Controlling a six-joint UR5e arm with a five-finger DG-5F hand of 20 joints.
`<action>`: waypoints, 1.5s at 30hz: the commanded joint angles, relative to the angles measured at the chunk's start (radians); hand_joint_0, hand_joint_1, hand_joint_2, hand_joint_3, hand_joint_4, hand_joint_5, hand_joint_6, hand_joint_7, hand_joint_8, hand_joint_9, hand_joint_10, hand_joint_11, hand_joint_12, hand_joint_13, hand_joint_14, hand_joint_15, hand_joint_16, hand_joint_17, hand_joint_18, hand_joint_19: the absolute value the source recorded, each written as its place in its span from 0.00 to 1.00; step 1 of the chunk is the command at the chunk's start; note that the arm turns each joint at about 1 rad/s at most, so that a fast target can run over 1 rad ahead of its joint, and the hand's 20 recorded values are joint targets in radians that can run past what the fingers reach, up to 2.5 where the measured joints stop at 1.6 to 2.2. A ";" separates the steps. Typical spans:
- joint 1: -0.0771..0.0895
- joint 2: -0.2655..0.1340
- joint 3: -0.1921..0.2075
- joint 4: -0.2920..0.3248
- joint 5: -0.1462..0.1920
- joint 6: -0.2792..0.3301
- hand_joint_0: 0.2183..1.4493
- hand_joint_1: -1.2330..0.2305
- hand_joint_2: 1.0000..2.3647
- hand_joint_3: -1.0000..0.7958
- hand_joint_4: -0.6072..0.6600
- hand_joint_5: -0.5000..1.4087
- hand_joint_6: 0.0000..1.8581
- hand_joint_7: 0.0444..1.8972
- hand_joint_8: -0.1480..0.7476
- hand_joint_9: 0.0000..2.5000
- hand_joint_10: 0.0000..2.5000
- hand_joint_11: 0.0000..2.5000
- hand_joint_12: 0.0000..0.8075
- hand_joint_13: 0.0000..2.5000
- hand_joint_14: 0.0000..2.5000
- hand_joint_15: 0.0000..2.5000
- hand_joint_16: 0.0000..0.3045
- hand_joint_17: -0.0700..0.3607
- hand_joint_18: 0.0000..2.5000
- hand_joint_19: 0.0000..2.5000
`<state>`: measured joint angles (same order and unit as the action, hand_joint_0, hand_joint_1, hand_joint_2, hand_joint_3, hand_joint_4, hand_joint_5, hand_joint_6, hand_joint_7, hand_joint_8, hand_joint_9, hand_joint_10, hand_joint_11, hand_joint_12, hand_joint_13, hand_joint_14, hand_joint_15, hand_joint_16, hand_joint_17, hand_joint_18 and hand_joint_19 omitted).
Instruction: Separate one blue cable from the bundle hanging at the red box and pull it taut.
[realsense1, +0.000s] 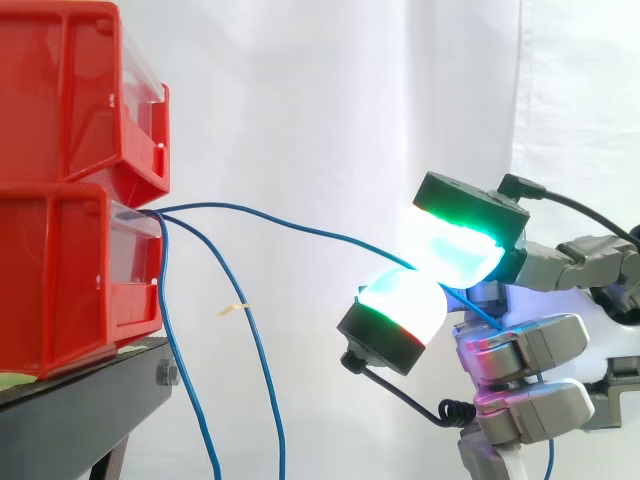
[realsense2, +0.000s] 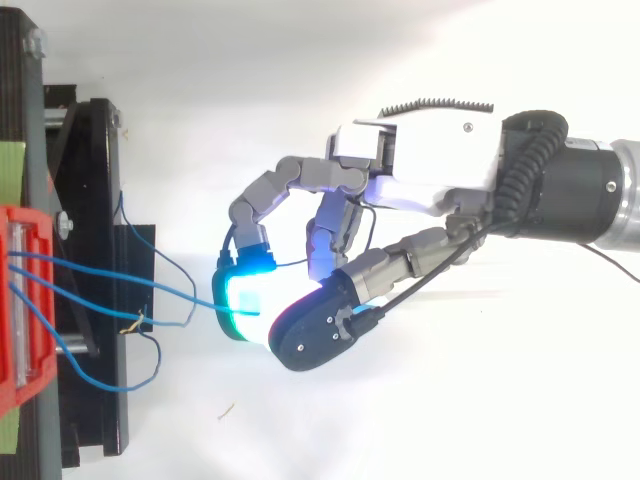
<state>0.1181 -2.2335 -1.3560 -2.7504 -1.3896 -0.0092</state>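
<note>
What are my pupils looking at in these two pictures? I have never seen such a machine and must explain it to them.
It is a robot arm ending in a hand with fingers and a thumb; the glowing fingertip pads are its own. One picture is taken level from the side, the other from above, at the same moment. Two red bins are stacked on a black stand before a white curtain. The hand pinches one blue cable, coming from the bins, between two pads; it curves gently. The other blue cables hang loose.
</note>
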 joint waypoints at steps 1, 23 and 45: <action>0.000 0.000 0.000 0.000 0.000 0.000 0.47 0.24 0.01 0.41 0.30 0.17 0.50 0.65 0.50 0.56 0.14 0.66 0.43 0.54 0.01 0.49 0.13 0.36 0.39 0.32; 0.000 0.000 0.000 0.000 0.000 0.000 0.46 0.24 0.01 0.42 0.30 0.17 0.50 0.66 0.50 0.55 0.14 0.66 0.43 0.54 0.01 0.49 0.12 0.36 0.39 0.32; 0.000 0.000 0.000 0.000 0.000 0.000 0.46 0.24 0.01 0.42 0.31 0.17 0.50 0.66 0.50 0.55 0.14 0.65 0.42 0.53 0.01 0.49 0.12 0.36 0.39 0.32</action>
<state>0.1181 -2.2334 -1.3560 -2.7504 -1.3896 -0.0092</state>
